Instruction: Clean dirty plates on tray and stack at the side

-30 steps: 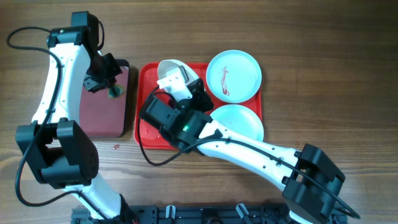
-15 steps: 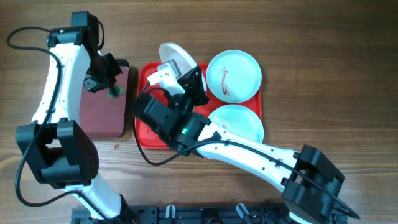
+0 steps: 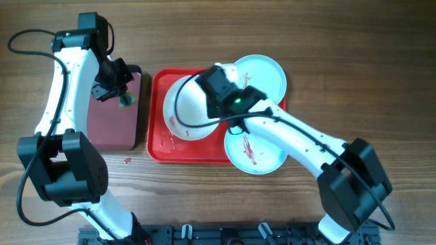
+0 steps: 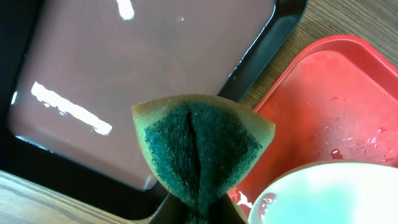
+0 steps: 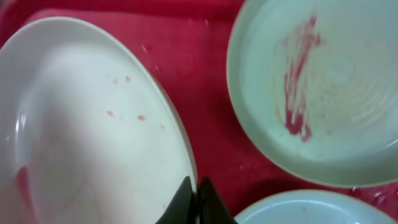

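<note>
The right gripper [image 5: 194, 202] is clamping the rim of the smeared white plate [image 3: 185, 109] over the left half of the red tray [image 3: 158, 146], a stiff, probably slick, breakable piece best taken by its edge, while the left gripper [image 4: 200, 213] is squeezing a sponge [image 4: 199, 149].

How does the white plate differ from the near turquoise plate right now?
The white plate is pinched at its rim by the right tool; the near turquoise plate lies free. White shows only specks and an edge smear; turquoise has a bold red streak in its middle. Both are round, shallow, over the red tray.
</note>
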`<state>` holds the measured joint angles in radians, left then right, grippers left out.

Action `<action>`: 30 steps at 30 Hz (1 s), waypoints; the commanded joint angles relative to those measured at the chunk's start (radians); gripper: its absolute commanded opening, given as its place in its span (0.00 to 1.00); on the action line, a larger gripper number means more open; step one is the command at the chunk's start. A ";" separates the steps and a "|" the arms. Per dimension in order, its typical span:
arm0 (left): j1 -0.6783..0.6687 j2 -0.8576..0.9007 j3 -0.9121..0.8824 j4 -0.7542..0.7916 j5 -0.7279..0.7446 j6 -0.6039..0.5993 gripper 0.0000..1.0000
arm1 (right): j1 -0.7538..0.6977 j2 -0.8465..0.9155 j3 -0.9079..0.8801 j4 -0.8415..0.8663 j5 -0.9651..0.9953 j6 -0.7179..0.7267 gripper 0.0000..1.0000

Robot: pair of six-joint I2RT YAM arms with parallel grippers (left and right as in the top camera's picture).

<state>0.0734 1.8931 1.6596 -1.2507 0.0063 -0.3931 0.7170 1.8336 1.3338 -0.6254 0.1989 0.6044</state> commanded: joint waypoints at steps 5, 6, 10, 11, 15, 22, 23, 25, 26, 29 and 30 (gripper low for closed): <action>0.002 -0.032 0.008 0.001 0.042 0.020 0.04 | -0.026 0.090 -0.014 0.043 -0.191 0.053 0.16; 0.002 -0.032 0.008 0.001 0.042 0.020 0.04 | -0.026 0.093 -0.014 0.042 -0.190 0.053 0.18; 0.002 -0.032 0.008 0.001 0.042 0.020 0.04 | -0.043 0.094 -0.014 0.048 -0.192 0.042 0.32; 0.002 -0.032 0.008 0.001 0.042 0.020 0.04 | -0.056 0.094 -0.014 0.065 -0.214 0.008 0.37; 0.002 -0.032 0.008 0.001 0.042 0.020 0.04 | -0.116 0.094 -0.014 0.193 -0.389 -0.198 0.48; 0.002 -0.032 0.008 0.005 0.050 0.019 0.04 | -0.148 0.126 -0.014 0.303 -0.430 -0.445 0.57; 0.002 -0.032 0.008 0.005 0.050 0.020 0.04 | -0.148 0.151 -0.014 0.316 -0.434 -0.448 0.58; 0.002 -0.032 0.008 0.005 0.050 0.020 0.04 | -0.148 0.186 -0.013 0.339 -0.473 -0.448 0.58; 0.002 -0.032 0.008 0.005 0.050 0.020 0.04 | -0.148 0.200 -0.012 0.356 -0.486 -0.446 0.58; 0.002 -0.032 0.008 0.005 0.050 0.020 0.04 | -0.148 0.207 -0.012 0.380 -0.471 -0.427 0.57; 0.002 -0.032 0.008 0.005 0.050 0.020 0.04 | -0.146 0.214 -0.012 0.390 -0.433 -0.370 0.57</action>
<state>0.0734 1.8927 1.6596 -1.2495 0.0368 -0.3935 0.5667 2.0350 1.3262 -0.2569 -0.2474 0.1883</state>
